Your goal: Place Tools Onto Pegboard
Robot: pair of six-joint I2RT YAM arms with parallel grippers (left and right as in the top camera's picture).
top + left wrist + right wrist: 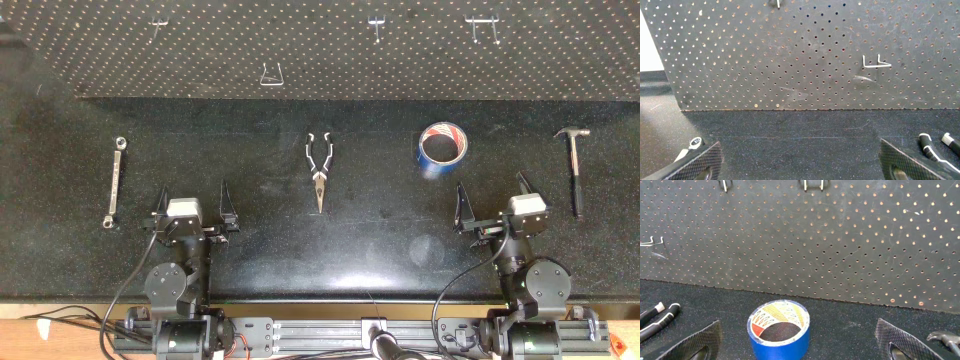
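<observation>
Black matting covers the table, and a perforated pegboard with wire hooks stands along its far edge. In a row lie a silver wrench at the left end, black-handled pliers in the centre, a blue tape roll lying flat, and a hammer at the right end. The left end effector and right end effector sit nearer, both spread wide and holding nothing.
</observation>
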